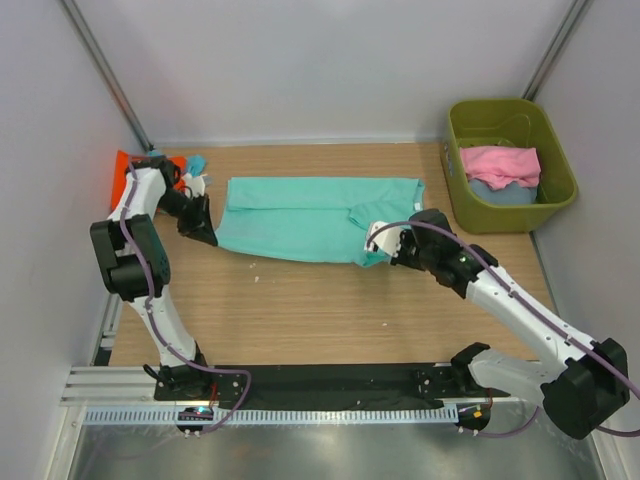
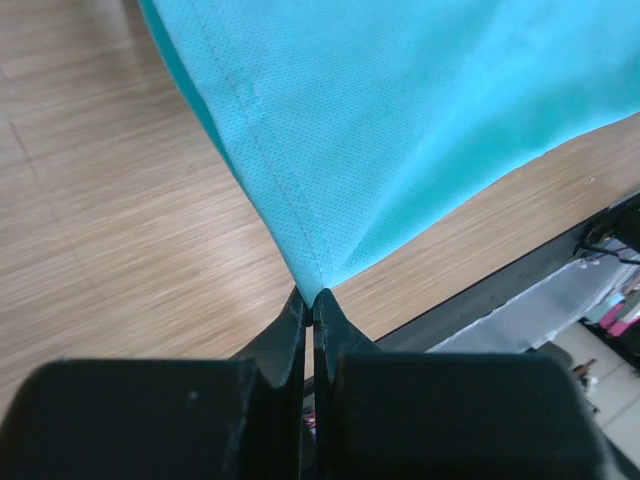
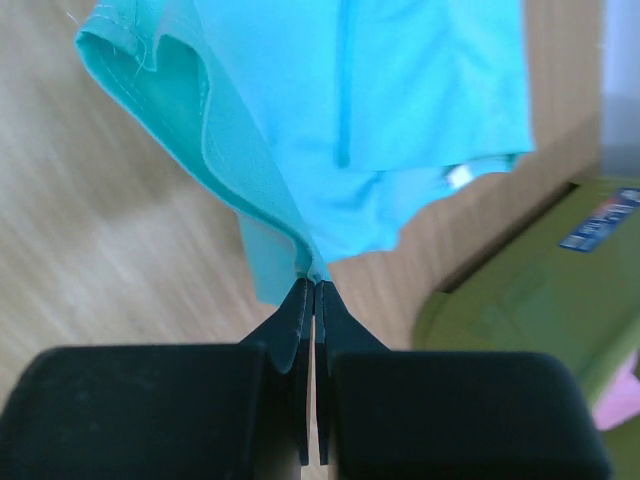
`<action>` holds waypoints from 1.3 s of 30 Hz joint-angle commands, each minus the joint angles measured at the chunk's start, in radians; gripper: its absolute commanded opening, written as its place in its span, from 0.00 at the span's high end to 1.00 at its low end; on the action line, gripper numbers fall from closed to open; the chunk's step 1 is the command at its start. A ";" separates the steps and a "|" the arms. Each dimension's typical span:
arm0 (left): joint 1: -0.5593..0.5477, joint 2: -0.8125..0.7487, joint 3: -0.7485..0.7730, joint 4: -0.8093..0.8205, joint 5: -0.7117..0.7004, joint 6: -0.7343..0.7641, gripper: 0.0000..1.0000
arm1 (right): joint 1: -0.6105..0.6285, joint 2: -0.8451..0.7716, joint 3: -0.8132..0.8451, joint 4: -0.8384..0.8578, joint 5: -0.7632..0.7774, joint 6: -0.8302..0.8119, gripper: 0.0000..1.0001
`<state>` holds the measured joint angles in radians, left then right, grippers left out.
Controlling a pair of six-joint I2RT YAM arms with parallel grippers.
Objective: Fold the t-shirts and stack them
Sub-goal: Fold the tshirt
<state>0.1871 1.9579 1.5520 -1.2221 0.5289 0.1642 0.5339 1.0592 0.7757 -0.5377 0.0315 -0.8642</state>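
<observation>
Right now the teal t-shirt [image 1: 300, 215] lies spread across the far half of the wooden table [image 1: 300, 310], folded into a long band that runs left to right, with one short sleeve turned over on its right part. The left gripper [image 1: 210, 233] sits at the shirt's near-left corner. In the left wrist view its fingers [image 2: 290, 325] are pressed together on a point of the hemmed cloth [image 2: 400, 130], which rises away from the tips in a taut wedge above the wood. The right gripper [image 1: 381, 245] is at the shirt's near-right corner, and the right wrist view shows its fingers [image 3: 292, 320] clamped on a bunched edge of the same shirt [image 3: 400, 100], several layers hanging in folds from the pinch.

An olive-green plastic bin [image 1: 500, 105] stands at the far right of the table, close beside the teal shirt. A pink t-shirt [image 1: 498, 165] lies crumpled inside it, on top of a pale blue t-shirt [image 1: 505, 193]. Part of the bin's wall [image 3: 530, 290] shows in the right wrist view just beside the gripper. At the far left corner, behind the left arm, a bright orange t-shirt [image 1: 124, 170] lies against the wall
</observation>
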 commanded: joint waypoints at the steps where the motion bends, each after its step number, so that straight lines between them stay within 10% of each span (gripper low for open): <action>1: -0.011 0.010 0.126 -0.204 0.023 0.112 1.00 | -0.029 0.031 0.124 0.054 0.042 0.018 0.99; 9: -0.061 0.205 0.489 -0.438 0.031 0.164 1.00 | -0.103 0.159 0.238 0.188 0.047 -0.029 0.99; 28: -0.098 0.607 0.984 -0.341 -0.003 0.063 1.00 | -0.242 0.817 0.760 0.257 -0.019 -0.053 0.98; 30: -0.103 0.621 1.019 -0.309 -0.012 0.034 0.82 | -0.242 0.858 0.778 0.295 -0.002 -0.044 0.98; 33: -0.107 0.616 1.074 -0.277 -0.055 0.018 0.71 | -0.238 0.891 0.777 0.419 0.093 -0.003 0.60; 39: -0.095 0.338 0.871 -0.055 -0.118 -0.026 0.48 | -0.213 0.777 0.774 0.495 0.205 0.129 0.34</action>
<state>0.0792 2.5214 2.5084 -1.3170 0.4416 0.1848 0.3023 1.9575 1.5135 -0.1665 0.1535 -0.8227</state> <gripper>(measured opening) 0.479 0.643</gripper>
